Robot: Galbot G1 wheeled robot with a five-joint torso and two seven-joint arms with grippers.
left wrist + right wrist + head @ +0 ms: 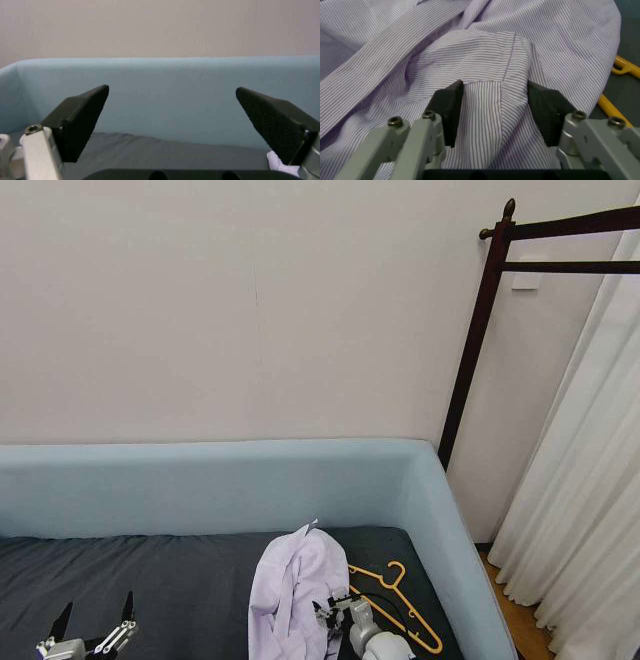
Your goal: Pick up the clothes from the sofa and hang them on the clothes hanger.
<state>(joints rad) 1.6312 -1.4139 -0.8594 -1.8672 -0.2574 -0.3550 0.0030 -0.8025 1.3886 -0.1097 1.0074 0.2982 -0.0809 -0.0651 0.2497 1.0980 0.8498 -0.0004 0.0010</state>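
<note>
A lilac striped shirt point(290, 590) lies bunched up on the dark seat of the sofa point(200, 485). My right gripper point(325, 615) sits against its right side. In the right wrist view the right gripper point(495, 86) has its black pads on either side of a raised fold of the shirt point(485, 56), closing on it. An orange clothes hanger point(395, 600) lies on the seat just right of the shirt, and part of the hanger point(612, 108) shows beside the cloth. My left gripper point(95, 620) hovers open over the seat at the far left, its fingers point(80, 120) wide apart.
A dark wooden clothes rack point(480, 320) stands behind the sofa's right end, its bars running off to the right. White curtains point(590, 480) hang right of it. The sofa's light blue back and right arm wall in the seat.
</note>
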